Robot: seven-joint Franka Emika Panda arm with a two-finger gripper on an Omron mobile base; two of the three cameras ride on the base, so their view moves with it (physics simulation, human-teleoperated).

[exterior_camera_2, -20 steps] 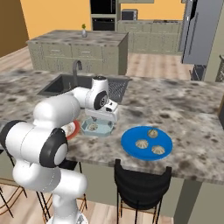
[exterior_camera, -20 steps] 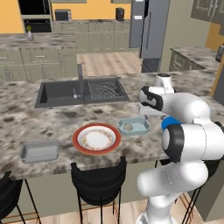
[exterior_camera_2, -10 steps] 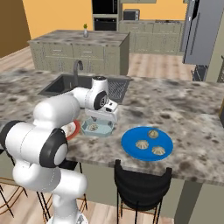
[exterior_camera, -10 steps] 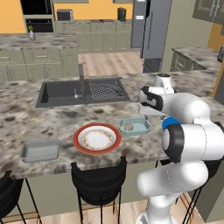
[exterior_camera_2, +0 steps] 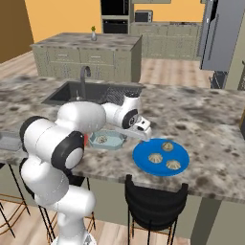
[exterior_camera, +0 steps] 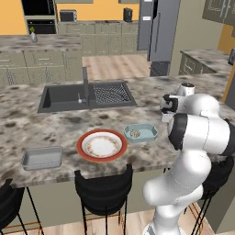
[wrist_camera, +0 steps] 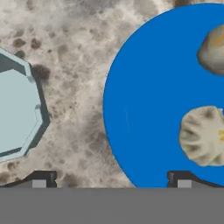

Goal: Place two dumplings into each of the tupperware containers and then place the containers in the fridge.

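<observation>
My gripper [wrist_camera: 111, 177] hangs over the granite counter [exterior_camera_2: 201, 119] with its jaws spread wide and nothing between them. In the hand view my fingertips [wrist_camera: 41, 178] stand far apart, one over bare stone, the other at the edge of the flat round blue thing [wrist_camera: 153, 105]. Two dumplings lie on that blue disc ahead of my right fingertip: one dumpling [wrist_camera: 202, 135] close to it, a second dumpling [wrist_camera: 214, 50] farther on. The right base view shows three dumplings [exterior_camera_2: 167, 147] on the disc, just beyond my hand [exterior_camera_2: 142, 128].

On the other side of my hand, near my left fingertip but not touching it, sits a pale blue tupperware container [wrist_camera: 17, 113]. In the left base view this container holds one dumpling [exterior_camera: 134, 133]. Past it lies the white plate with the red-orange rim [exterior_camera: 101, 145], and well beyond that, at the far end of the counter from my hand, the second container [exterior_camera: 42, 157], grey and open. The fridge [exterior_camera: 158, 30] stands across the room behind the counter, far from my hand; its doors look closed.
</observation>
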